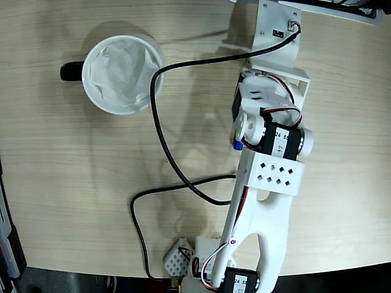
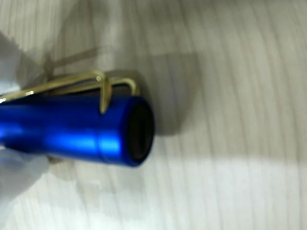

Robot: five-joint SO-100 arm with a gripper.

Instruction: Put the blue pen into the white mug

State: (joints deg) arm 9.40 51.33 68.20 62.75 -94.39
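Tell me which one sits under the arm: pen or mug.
The blue pen: it peeks out beneath the arm in the fixed view; the white mug stands apart at upper left.

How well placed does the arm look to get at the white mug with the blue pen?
Probably yes: the white mug stands open-topped and apart, with bare table around it. Only the black cable curves near its rim. The blue pen looks held.

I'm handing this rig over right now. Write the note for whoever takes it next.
Claw: hidden under the arm in the fixed view; the wrist view shows the blue pen close up with white blurs at the left edge, so it looks gripped, unconfirmed.
Pen: only a blue tip shows beside the arm.
White mug: upper left, upright, paper-lined, no pen in it.
Left: carry the pen over and drop it in.
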